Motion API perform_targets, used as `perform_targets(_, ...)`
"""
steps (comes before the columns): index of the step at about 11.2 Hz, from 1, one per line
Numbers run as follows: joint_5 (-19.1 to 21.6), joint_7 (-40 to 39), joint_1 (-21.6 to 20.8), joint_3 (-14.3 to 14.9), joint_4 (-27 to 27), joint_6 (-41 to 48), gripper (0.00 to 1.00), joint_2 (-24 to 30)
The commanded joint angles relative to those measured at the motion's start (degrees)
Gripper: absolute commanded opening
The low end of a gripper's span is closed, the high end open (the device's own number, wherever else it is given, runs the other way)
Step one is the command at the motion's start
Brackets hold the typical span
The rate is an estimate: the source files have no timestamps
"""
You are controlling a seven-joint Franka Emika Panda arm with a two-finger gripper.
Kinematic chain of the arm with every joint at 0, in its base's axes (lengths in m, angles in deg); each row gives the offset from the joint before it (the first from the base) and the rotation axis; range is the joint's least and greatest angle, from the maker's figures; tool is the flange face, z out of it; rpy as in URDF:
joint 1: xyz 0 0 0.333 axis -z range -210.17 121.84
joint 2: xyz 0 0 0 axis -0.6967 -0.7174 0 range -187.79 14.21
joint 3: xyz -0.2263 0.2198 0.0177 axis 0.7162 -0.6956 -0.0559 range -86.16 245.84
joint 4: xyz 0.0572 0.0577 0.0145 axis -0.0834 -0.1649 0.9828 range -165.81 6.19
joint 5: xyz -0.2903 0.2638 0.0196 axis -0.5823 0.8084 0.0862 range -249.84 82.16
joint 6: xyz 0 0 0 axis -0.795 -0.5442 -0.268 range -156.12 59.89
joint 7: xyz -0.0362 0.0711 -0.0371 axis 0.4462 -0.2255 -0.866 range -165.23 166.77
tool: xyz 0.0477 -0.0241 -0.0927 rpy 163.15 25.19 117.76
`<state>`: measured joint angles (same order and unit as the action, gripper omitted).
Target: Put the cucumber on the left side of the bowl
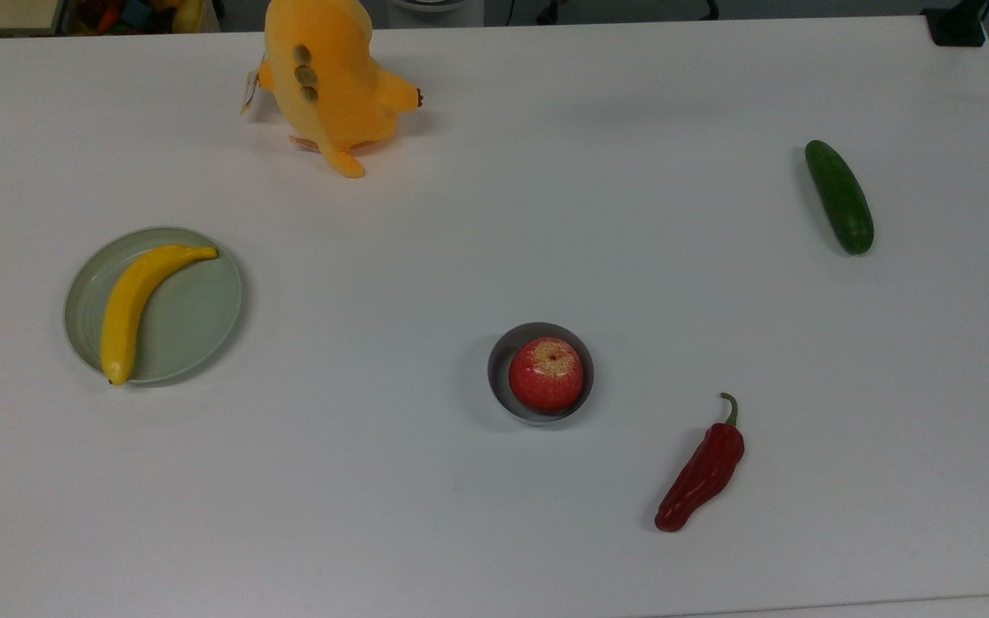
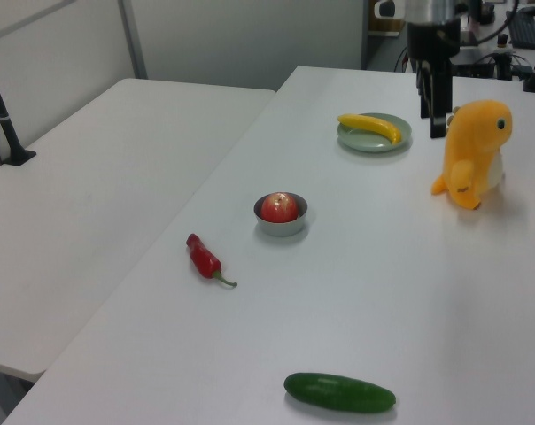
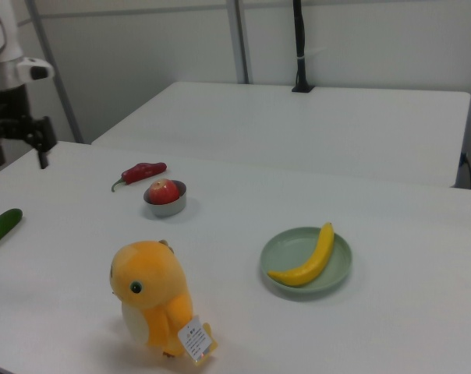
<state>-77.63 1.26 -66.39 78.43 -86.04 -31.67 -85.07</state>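
The dark green cucumber point(image 1: 840, 197) lies alone at the top view's far right, and it also shows near the front edge in the left view point(image 2: 339, 392) and at the left edge in the right view point(image 3: 1, 227). The small grey bowl point(image 1: 499, 360) stands mid-table with a red apple point(image 1: 547, 374) inside it; it also shows in the left view point(image 2: 281, 227) and the right view point(image 3: 165, 206). My gripper point(image 3: 19, 156) hangs open and empty well above the table, far from the cucumber. In the left view the gripper point(image 2: 431, 119) is beside the plush toy's head.
A red chili point(image 1: 700, 472) lies near the bowl on the top view's lower right. A pale green plate point(image 1: 203, 326) with a banana point(image 1: 136, 296) sits at the top view's left. An orange plush dinosaur point(image 1: 327, 77) stands at the back edge. A second table point(image 2: 99, 186) adjoins.
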Motion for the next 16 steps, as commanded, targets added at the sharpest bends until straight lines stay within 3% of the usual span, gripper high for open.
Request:
perform_targets(1, 1.4, 8.7, -3.6, -4.1, 2.9, 0.0, 1.00, -3.0)
perform_targets(4, 1.2, 16.8, -6.7, -6.8, 11.8, 0.0, 1.00, -11.0)
perform_targets(6, 0.2, 20.2, -10.7, -6.9, 17.1, -1.8, 1.00, -16.9)
perform_targets(10, -7.3, 29.9, -18.6, -6.7, 17.8, -14.0, 1.00, -24.7)
perform_targets(16, -14.1, 38.4, -21.2, -6.8, 17.2, -28.2, 1.00, -34.0)
